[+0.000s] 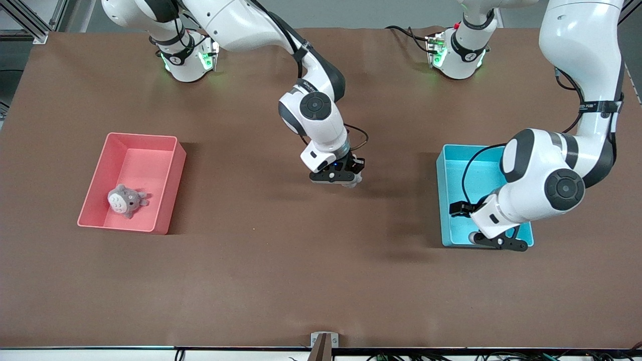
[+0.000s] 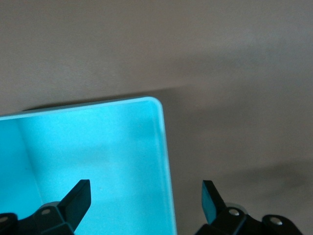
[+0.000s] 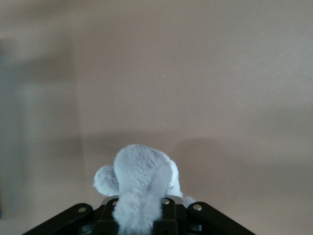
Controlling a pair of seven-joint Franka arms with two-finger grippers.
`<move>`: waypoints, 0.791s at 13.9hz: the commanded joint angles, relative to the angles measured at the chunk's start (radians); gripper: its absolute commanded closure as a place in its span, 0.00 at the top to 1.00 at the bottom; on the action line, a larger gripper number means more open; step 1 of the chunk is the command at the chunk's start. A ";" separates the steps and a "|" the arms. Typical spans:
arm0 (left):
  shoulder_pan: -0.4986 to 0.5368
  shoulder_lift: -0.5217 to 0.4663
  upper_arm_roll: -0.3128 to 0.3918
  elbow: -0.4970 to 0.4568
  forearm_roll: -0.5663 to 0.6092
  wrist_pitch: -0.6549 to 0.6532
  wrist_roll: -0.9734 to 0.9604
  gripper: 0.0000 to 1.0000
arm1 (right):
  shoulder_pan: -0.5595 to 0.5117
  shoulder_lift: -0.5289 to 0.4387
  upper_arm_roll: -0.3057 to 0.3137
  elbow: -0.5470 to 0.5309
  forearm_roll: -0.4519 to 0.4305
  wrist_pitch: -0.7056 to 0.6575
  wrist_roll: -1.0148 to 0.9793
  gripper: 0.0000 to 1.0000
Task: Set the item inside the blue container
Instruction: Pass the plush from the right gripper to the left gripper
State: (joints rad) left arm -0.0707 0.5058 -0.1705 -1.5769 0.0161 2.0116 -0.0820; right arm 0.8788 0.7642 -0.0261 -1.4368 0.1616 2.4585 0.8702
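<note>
A grey and white plush toy (image 3: 142,178) is clamped in my right gripper (image 3: 142,215), which is shut on it. In the front view that right gripper (image 1: 346,181) hangs over the bare middle of the table, and only a pale bit of the plush toy (image 1: 353,185) shows beneath it. The blue container (image 1: 466,170) stands toward the left arm's end of the table. My left gripper (image 1: 497,243) is over its corner nearest the front camera. In the left wrist view the left gripper (image 2: 145,199) is open and holds nothing, straddling the blue container's (image 2: 98,147) wall.
A pink bin (image 1: 143,155) stands toward the right arm's end of the table, with a second grey plush toy (image 1: 126,199) lying inside it. Brown table surface (image 1: 281,260) lies between the two bins.
</note>
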 commanded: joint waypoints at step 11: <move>-0.222 0.120 0.003 0.009 -0.007 0.053 -0.542 1.00 | 0.014 -0.008 -0.020 0.012 0.007 -0.026 -0.003 1.00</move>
State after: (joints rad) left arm -0.2586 0.6159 -0.1742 -1.5803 0.0160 2.0554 -0.5512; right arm 0.8904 0.8173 -0.0343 -1.4201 0.1616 2.5345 0.8702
